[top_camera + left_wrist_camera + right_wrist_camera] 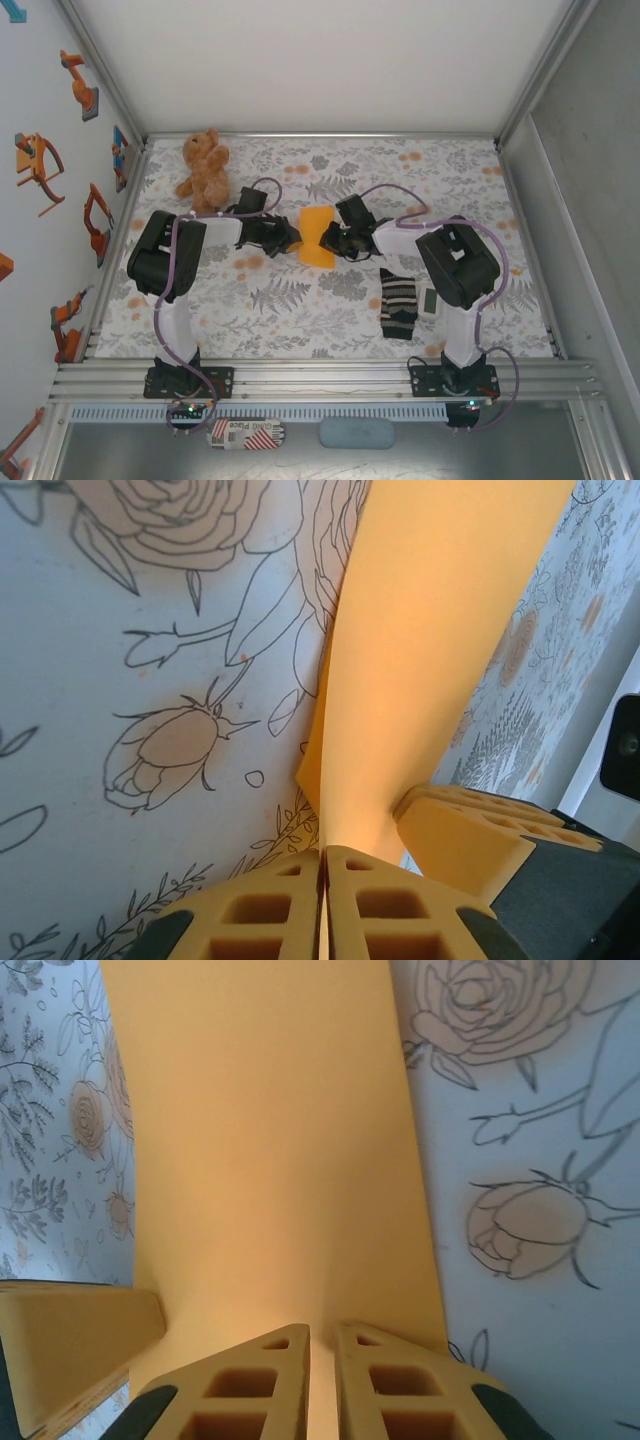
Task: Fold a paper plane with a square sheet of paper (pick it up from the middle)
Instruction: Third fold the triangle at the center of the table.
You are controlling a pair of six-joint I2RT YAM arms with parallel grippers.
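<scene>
Two robot arms meet at the middle of the floral-patterned table (300,300), where the thin square sheet of orange-yellow paper (317,252) is drawn in to a narrow waist between them. The left gripper (322,855) has its fingers (260,910) pressed together on the sheet's edge. The right gripper (322,1332) shows a narrow slit with paper running through it, and I cannot tell whether it bites. By the look of it, the fold needs both pinches firm and level, with edges matched before any crease, or the thin paper may slip or skew.
</scene>
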